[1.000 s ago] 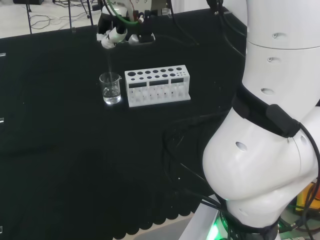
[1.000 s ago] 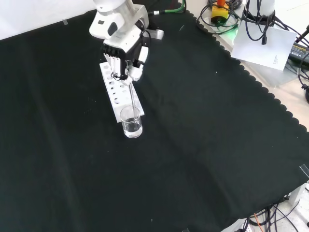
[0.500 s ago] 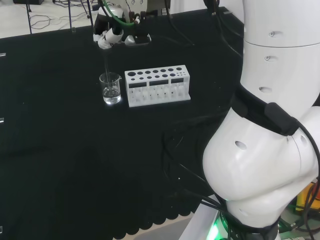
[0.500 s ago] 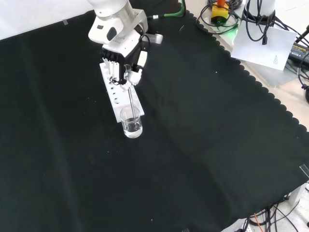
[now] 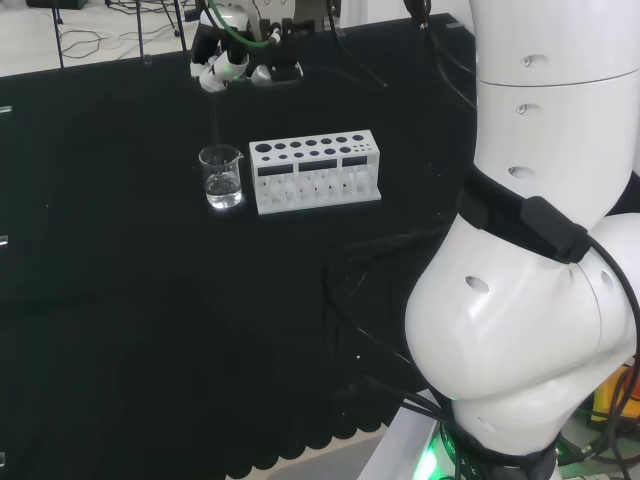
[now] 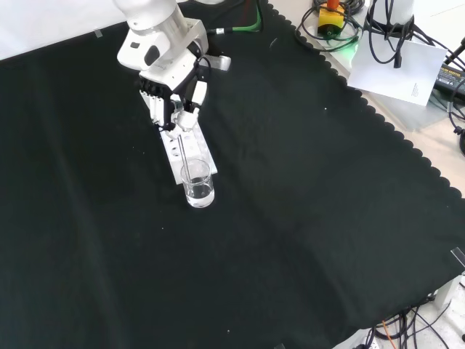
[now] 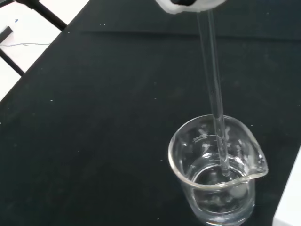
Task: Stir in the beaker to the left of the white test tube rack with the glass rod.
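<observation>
Holding the thin clear glass rod (image 7: pixel 214 89) pinched between curled fingertips, my black and white hand (image 6: pixel 171 91) hangs above the bench. In the front view the rod slants down from the fingers into the small clear glass beaker (image 6: pixel 197 183), which stands just below the hand on the black cloth (image 6: pixel 305 218). From the wrist camera I see the rod pass inside the beaker's rim and reach down into a shallow pool of clear liquid; its tip looks to sit near the bottom, off the wall, though I cannot tell whether it touches the glass.

In the head view the white test tube rack (image 5: pixel 316 171) with its rows of round holes stands just right of the beaker, close to it; I cannot tell whether they touch. The hand is farther off than both, up by the cloth's far edge. In the front view the rack lies under and behind the hand, so that side is tight. On the other sides of the beaker the cloth is bare and wide, out to the scalloped edge (image 6: pixel 392 134) at the front view's right.
</observation>
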